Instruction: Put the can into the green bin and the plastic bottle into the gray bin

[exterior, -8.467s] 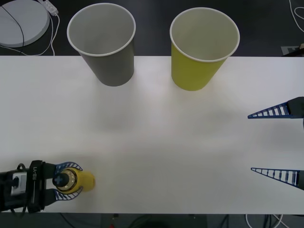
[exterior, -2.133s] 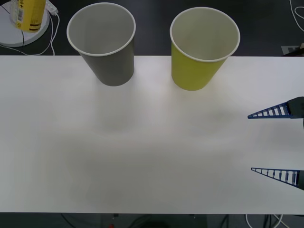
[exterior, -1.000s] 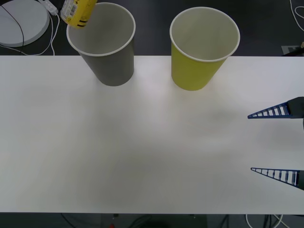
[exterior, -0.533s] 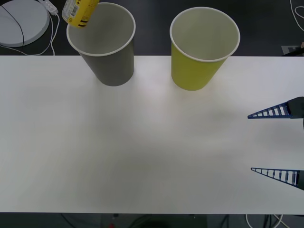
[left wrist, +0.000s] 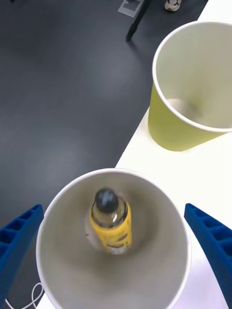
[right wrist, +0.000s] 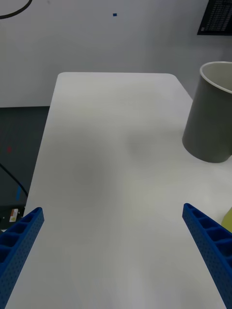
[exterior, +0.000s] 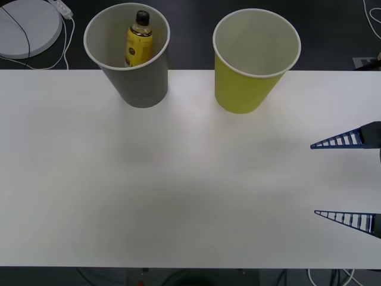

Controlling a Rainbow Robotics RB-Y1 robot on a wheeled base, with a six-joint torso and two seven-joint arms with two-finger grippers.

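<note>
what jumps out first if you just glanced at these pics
The plastic bottle with its yellow label stands inside the gray bin at the table's far left, with the open left gripper directly above that bin. Beside it the green bin is empty, and the open right gripper waits at the table's right edge.

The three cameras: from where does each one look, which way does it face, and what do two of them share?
Front view: above the arms, facing forward and down at the white table; the open right gripper shows at its right edge.
Left wrist view: above the gray bin, looking down at the plastic bottle inside; the open left gripper frames it.
Right wrist view: low over the table, facing across it between open fingers.
Shared: the front and left wrist views both show the bottle and the green bin.
</note>
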